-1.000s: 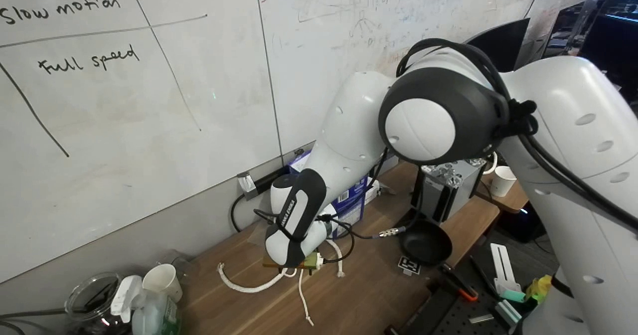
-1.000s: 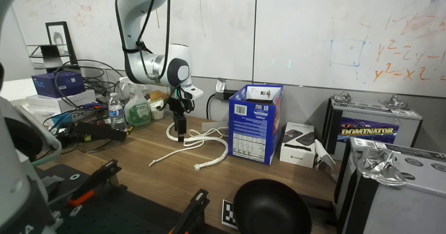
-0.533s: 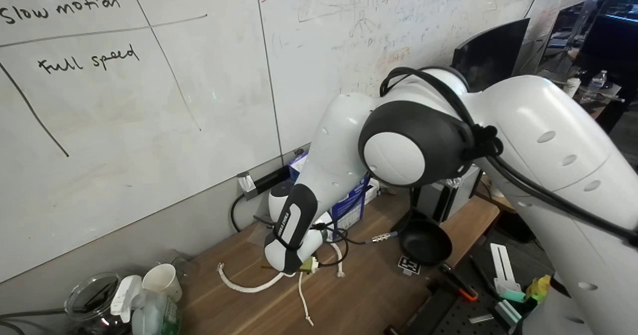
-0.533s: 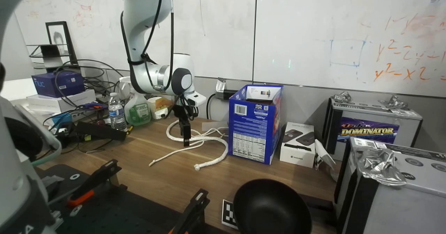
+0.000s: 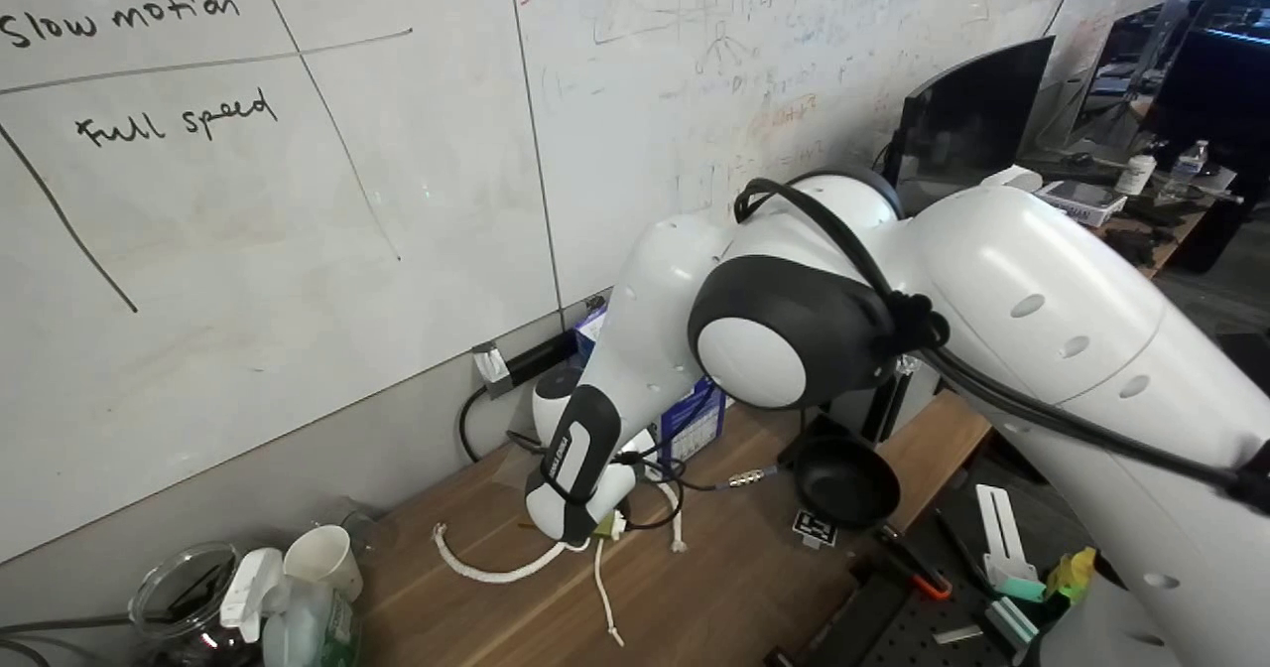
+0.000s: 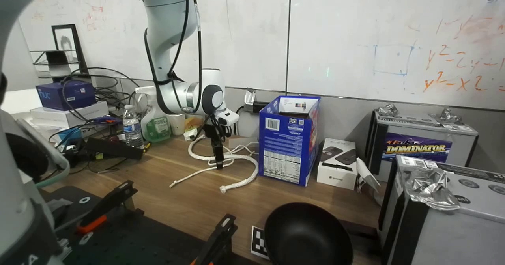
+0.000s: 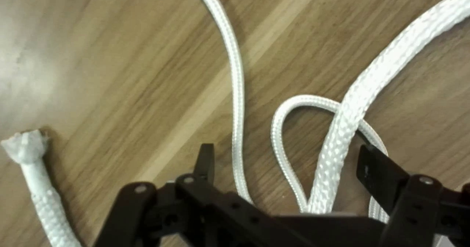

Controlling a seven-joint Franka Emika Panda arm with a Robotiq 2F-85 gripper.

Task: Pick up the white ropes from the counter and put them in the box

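Observation:
The white ropes lie in loose curves on the brown wood-grain counter [image 6: 189, 206]. In the wrist view a thick rope [image 7: 332, 158] and a looped thin cord run between the open fingers, with another thin cord [image 7: 237, 92] nearer the left finger. A frayed thick end [image 7: 47, 203] lies further left. My gripper [image 7: 284, 153] is open above them, fingers pointing down. In an exterior view the gripper [image 6: 218, 165] is low over the ropes [image 6: 246, 184]; contact cannot be told. In an exterior view the arm hides it. The blue box [image 6: 281, 150] stands upright, open-topped, right of the ropes.
A white box [image 6: 337, 164] stands beside the blue box, with large grey batteries [image 6: 418, 135] further right. A black pan [image 6: 307, 233] sits at the front. A spray bottle [image 6: 158, 127] and water bottle [image 6: 133, 127] stand at the left back. A whiteboard wall [image 6: 252, 40] rises behind.
The arm has come down, and the gripper has moved right and slightly lower over the ropes, toward the blue box. The ropes and the box stay in place.

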